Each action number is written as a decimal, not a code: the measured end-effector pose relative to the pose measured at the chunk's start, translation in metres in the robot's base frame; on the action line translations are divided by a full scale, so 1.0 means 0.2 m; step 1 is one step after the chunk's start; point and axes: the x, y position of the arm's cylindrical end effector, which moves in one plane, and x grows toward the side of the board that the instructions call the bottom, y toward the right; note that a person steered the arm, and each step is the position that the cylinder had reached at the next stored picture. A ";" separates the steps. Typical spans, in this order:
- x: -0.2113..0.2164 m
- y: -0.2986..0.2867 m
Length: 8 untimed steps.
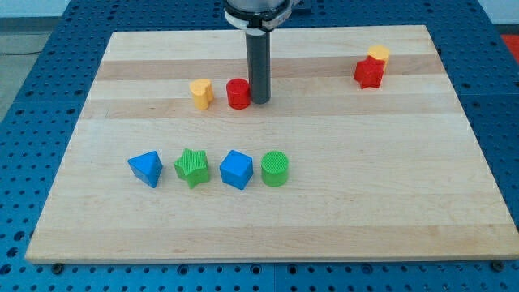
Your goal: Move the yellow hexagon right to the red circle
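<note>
The yellow hexagon [379, 55] lies near the board's top right corner, touching a red star-like block [368, 74] just below and left of it. The red circle [238, 93] sits in the upper middle of the board. My tip [259, 100] stands right against the red circle's right side, far to the left of the yellow hexagon. A yellow heart-like block [201, 93] lies just left of the red circle.
A row of blocks lies in the lower middle: a blue triangle [146, 169], a green star [192, 168], a blue cube [237, 169] and a green circle [275, 169]. The wooden board [389, 186] rests on a blue perforated table.
</note>
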 end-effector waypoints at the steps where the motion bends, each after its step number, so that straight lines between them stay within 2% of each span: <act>1: 0.04 0.28; 2: 0.13 0.67; 3: 0.12 1.10; 4: -0.07 1.39; 5: -0.32 1.46; 6: -0.45 1.27; 8: -0.48 0.96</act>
